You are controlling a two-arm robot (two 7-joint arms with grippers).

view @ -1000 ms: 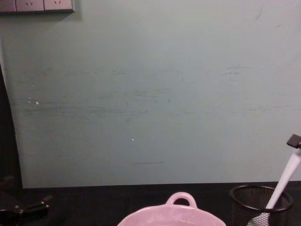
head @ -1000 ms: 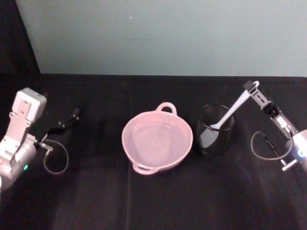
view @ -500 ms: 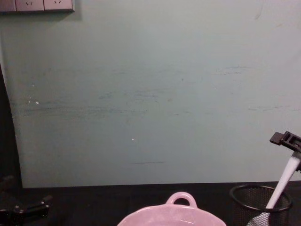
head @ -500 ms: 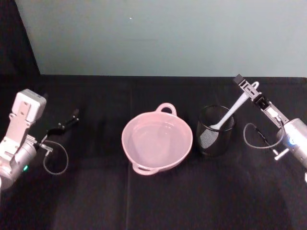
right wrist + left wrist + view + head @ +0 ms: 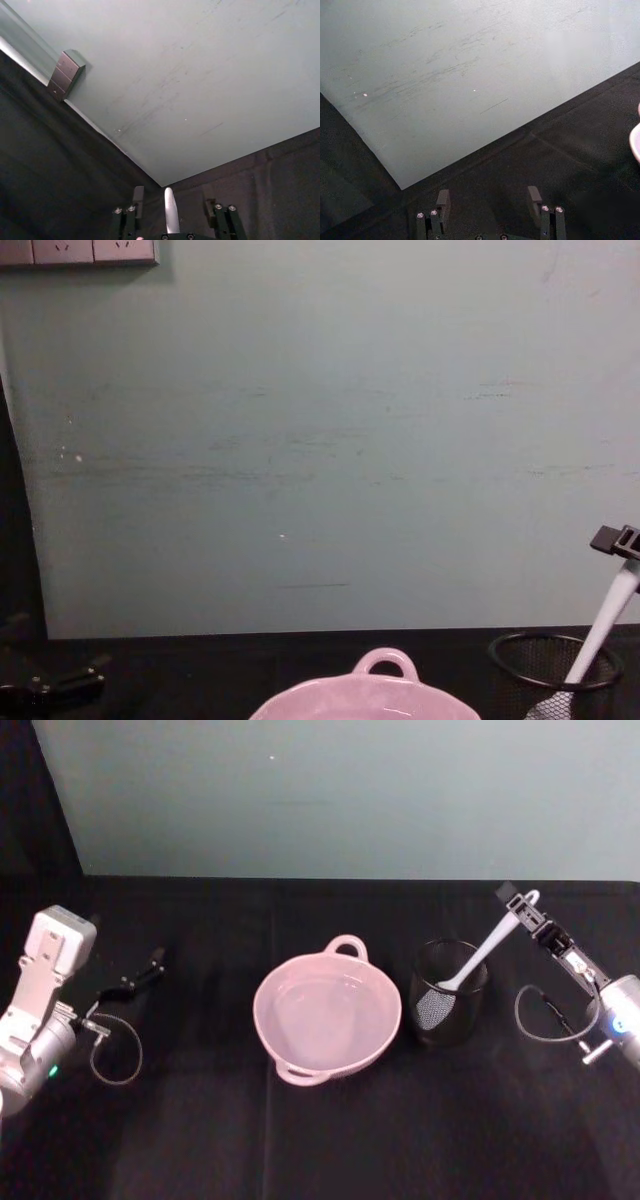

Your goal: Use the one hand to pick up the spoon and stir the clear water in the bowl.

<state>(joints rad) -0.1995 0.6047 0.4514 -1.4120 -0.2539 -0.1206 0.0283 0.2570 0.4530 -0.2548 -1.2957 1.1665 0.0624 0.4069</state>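
Pulled back a little since half a second ago, with the right tool (image 5: 513, 900) now sitting around the top end of the spoon (image 5: 484, 949) and still poking a little past it. Open wide, with one finger on each side of the white handle and a gap on both sides, so not gripping yet. Leaning in the black mesh cup (image 5: 447, 1005), blade down inside, handle up and out toward the right. Just left of that cup, the pink bowl (image 5: 259, 1010) with clear water in it, on the black tabletop (image 5: 300, 1140). Step in hand, it seems: grabbing the handle. To do it well, keep the handle in the middle between the fingers and squeeze shut slowly. Better to slide down and grip a bit below the hole at the tip, to stop any slipping or swinging. Then lift along the lean, high enough to clear the rim, so as not to tip the cup, likely a light one. Only after that, carry across to the bowl and dip in gently, without splashing. Parked far off on the left of the tabletop, open and empty: the left tool (image 5: 155, 960).
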